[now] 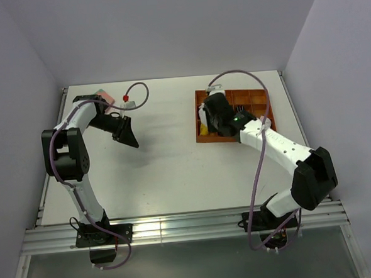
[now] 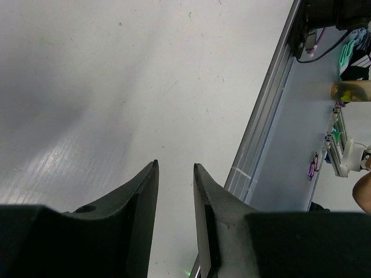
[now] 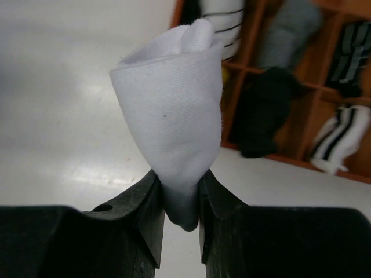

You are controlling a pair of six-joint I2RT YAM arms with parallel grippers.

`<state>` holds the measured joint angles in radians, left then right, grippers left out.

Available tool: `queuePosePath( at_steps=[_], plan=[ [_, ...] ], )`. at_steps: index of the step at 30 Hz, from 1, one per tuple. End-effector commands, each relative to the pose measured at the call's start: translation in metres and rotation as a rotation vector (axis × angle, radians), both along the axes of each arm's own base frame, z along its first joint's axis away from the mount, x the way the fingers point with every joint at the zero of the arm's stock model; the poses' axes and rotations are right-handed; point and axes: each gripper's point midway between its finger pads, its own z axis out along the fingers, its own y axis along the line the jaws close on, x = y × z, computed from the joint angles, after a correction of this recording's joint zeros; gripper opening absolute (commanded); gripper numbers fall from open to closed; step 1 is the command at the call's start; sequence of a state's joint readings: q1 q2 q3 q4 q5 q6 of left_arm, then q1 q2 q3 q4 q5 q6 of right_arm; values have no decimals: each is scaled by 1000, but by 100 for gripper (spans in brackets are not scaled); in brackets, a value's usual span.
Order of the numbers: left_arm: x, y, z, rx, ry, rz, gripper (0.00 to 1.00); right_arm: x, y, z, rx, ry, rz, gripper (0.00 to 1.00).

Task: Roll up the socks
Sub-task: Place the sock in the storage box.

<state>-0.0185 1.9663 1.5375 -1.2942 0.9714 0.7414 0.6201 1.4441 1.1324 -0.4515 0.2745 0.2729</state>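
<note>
**White roll pinched at the tray's edge: rolling done, stowing in hand**

Nearest my right wrist camera, the right end effector (image 3: 179, 194) is pressed onto the lower end of a white sock (image 3: 171, 110). The sock is wound into a snug cone and held clear of the worktop (image 3: 69, 133). Rolling of this one looks finished to me; I judge the step in hand to be stowing it.

Just beyond the roll sits the orange tray (image 3: 250, 40). A black sock (image 3: 264, 110) fills one compartment and a white striped sock (image 3: 336, 139) lies in the next. From overhead the arm hangs over the tray's left side; which cell lies directly below I cannot tell.

My next move calls for lining up over a free cell, lowering, then letting go without the roll springing loose.

On the other side, the left end effector (image 2: 175, 174) is slightly spread, holding nothing, over bare worktop.

Farthest off, a pink sock (image 1: 104, 93) lies at the far left corner, beside the left arm, apparently unrolled. That one likely comes after.
</note>
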Motion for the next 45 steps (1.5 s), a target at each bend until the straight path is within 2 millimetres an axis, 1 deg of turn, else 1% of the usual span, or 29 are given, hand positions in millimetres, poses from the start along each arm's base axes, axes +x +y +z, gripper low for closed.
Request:
queuePosePath(
  at_steps=[1, 2, 3, 4, 5, 6, 8, 9, 10, 11, 12, 13, 14, 15, 16, 19, 20, 22, 24, 25, 27, 28, 31, 32, 34, 39, 41, 42, 45],
  plan=[
    [5, -5, 24, -53, -69, 5, 36, 31, -45, 38, -30, -85, -188, 0],
    [6, -4, 26, -62, -73, 9, 36, 40, -67, 40, -70, -97, -252, 0],
    [6, -4, 27, -69, -78, 7, 36, 43, -78, 39, -90, -90, -284, 0],
    [6, -4, 29, -75, -79, 7, 36, 50, -91, 46, -100, -105, -326, 0],
    [7, -5, 30, -89, -77, 9, 36, 55, -101, 43, -118, -99, -355, 0],
    [8, -6, 31, -98, -88, 2, 36, 61, -122, 48, -134, -111, -420, 0],
    [6, -8, 33, -122, -69, -2, 36, 68, -145, 44, -180, -104, -490, 0],
    [8, -9, 35, -136, -79, -10, 36, 72, -169, 47, -224, -117, -570, 0],
    [8, -9, 35, -140, -72, -8, 36, 74, -179, 45, -246, -111, -601, 0],
    [9, -10, 34, -145, -71, -7, 36, 77, -188, 35, -281, -88, -623, 0],
    [9, -11, 36, -156, -75, -6, 36, 77, -197, 32, -302, -76, -648, 0],
    [10, -12, 36, -160, -76, -6, 36, 78, -213, 31, -327, -72, -692, 0],
    [11, -12, 38, -164, -81, -7, 35, 79, -220, 21, -353, -43, -707, 0],
    [11, -12, 39, -170, -84, -6, 36, 80, -227, 19, -366, -38, -726, 0],
    [12, -13, 41, -171, -92, -6, 36, 79, -240, 17, -394, -32, -761, 0],
    [14, -13, 45, -173, -108, -7, 36, 80, -258, 4, -463, 15, -793, 0],
    [14, -13, 47, -174, -117, -10, 36, 79, -264, 5, -500, 15, -813, 0],
    [13, -13, 47, -173, -121, -12, 36, 82, -267, -3, -522, 35, -810, 0],
    [12, -12, 47, -172, -125, -14, 36, 85, -274, -3, -549, 39, -827, 0],
    [12, -12, 47, -169, -128, -16, 36, 86, -276, -7, -569, 51, -834, 0],
    [11, -12, 47, -169, -129, -18, 35, 89, -280, -3, -592, 47, -845, 0],
    [11, -12, 46, -170, -129, -18, 35, 90, -282, -6, -611, 53, -852, 0],
    [11, -12, 43, -173, -123, -20, 35, 93, -286, -1, -633, 40, -872, 0],
    [11, -12, 42, -175, -121, -21, 35, 94, -287, -5, -652, 52, -873, 0],
    [11, -12, 40, -175, -114, -21, 35, 94, -290, -6, -684, 67, -879, 0],
    [12, -12, 36, -173, -113, -25, 35, 104, -289, -23, -684, 96, -847, 0],
    [12, -12, 35, -173, -108, -25, 34, 107, -292, -25, -682, 103, -849, 0],
    [12, -12, 34, -173, -108, -26, 34, 107, -293, -33, -698, 125, -845, 0],
    [12, -12, 32, -172, -103, -27, 34, 112, -295, -38, -699, 139, -835, 0]
  ],
)
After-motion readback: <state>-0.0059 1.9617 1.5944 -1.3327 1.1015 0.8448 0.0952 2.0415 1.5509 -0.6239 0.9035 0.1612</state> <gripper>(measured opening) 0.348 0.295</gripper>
